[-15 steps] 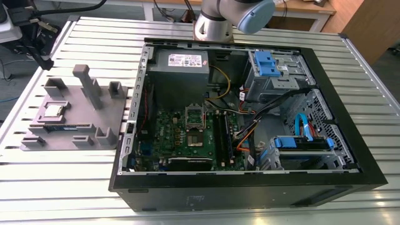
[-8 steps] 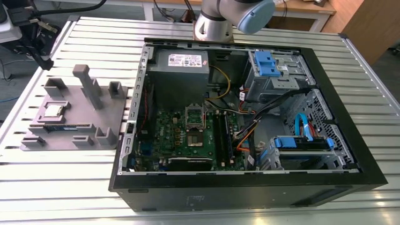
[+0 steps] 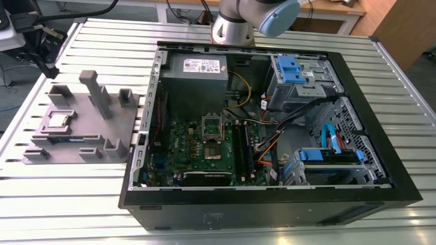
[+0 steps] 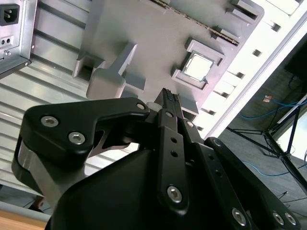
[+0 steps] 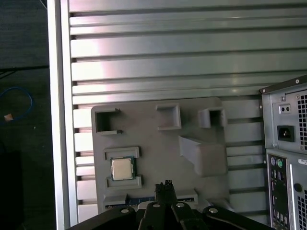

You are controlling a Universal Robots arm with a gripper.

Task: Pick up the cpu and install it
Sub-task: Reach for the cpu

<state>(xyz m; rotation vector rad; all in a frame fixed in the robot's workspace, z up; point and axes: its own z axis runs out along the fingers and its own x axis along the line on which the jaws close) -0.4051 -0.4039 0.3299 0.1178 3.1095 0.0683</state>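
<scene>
The small flat silver-topped square cpu (image 5: 122, 168) lies in a recess of the grey plastic tray (image 5: 153, 143), near but apart from the black claw (image 5: 166, 184), whose fingertips are pressed together on nothing.

In the first wrist view, the black metal gripper (image 5: 166, 185) is cut off by the picture's edge, and the near rim of the grey plastic tray (image 5: 153, 139) is hidden beneath it. The long narrow green memory stick (image 5: 134, 198) just beyond its tip is partly covered. The silver, pale-blue arm (image 3: 235, 25) is cropped in the exterior view.
</scene>
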